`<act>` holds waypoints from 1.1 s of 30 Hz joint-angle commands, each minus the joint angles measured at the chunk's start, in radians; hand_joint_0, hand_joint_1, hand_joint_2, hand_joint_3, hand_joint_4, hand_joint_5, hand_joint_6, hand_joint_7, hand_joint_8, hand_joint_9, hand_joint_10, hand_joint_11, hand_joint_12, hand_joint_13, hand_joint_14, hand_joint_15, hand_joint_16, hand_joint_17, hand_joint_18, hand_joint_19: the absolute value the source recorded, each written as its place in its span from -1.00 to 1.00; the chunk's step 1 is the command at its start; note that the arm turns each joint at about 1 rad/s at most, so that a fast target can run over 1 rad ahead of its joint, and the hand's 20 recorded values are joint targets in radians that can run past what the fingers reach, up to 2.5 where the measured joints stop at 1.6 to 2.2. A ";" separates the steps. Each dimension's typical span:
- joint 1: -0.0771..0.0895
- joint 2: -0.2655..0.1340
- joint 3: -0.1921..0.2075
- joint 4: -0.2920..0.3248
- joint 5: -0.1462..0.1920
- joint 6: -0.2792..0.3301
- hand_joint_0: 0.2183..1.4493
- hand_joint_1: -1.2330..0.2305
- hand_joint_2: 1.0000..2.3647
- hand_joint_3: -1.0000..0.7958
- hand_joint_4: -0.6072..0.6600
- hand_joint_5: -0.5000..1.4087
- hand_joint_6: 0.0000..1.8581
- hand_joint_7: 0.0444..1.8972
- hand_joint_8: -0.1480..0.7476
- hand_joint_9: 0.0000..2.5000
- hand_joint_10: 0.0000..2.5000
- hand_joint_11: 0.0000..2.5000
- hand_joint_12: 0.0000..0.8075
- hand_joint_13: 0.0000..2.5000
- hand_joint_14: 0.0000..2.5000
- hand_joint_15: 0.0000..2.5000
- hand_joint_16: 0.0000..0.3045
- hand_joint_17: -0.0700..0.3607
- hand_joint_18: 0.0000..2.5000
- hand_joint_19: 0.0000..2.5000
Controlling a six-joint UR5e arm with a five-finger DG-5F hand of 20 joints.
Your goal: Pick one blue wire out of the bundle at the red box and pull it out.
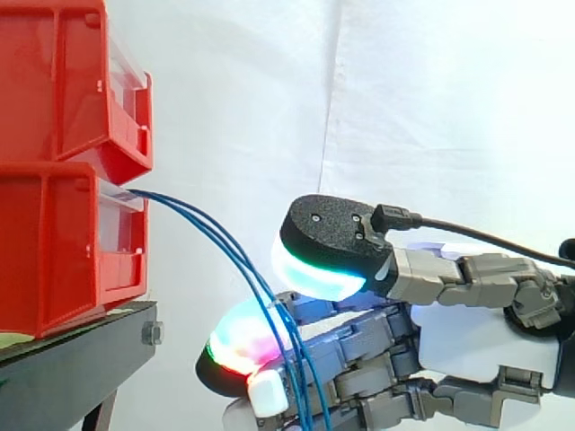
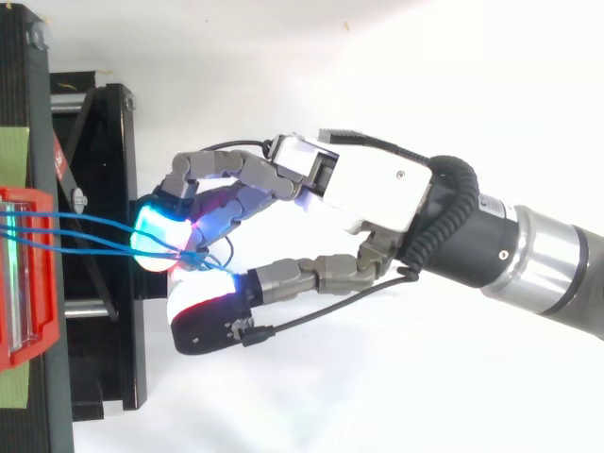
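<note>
Several thin blue wires (image 1: 211,229) leave the front of the lower red bin (image 1: 54,251) and droop to the right. They run together and lie across the fingers of my hand (image 1: 467,341), then hang down in front of them. One fingertip (image 1: 238,346) under the wires glows red and green. The thumb pad (image 1: 319,269) glows cyan and stands above the wires, apart from them. In the top view the wires (image 2: 85,236) converge at the fingers of the hand (image 2: 377,189), whose fingers are bent. I see no pinch on a wire.
A second red bin (image 1: 63,81) is stacked on the lower one. Both rest on a black stand (image 1: 72,359) at the left, with its frame (image 2: 113,189) close to the fingertips. A white curtain hangs behind.
</note>
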 commanded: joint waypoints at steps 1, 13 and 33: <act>0.005 -0.001 0.000 0.002 0.000 -0.015 -0.41 -0.36 -0.98 -0.26 0.41 -0.60 -0.39 0.21 0.14 -0.30 -0.99 -0.59 0.12 -0.41 -0.99 -0.74 -0.61 -0.06 -0.41 -0.64; 0.010 0.000 0.003 0.004 -0.002 -0.020 -0.40 -0.32 -0.97 -0.10 0.33 -0.64 -0.19 -0.02 0.14 -0.29 -0.99 -0.58 0.11 -0.40 -0.99 -0.73 -0.61 -0.06 -0.40 -0.63; -0.008 0.000 0.014 -0.002 -0.040 -0.015 -0.40 -0.15 -0.97 -0.10 0.50 -0.58 -0.46 0.29 0.16 -0.26 -0.99 -0.60 0.13 -0.39 -0.99 -0.73 -0.60 -0.04 -0.40 -0.62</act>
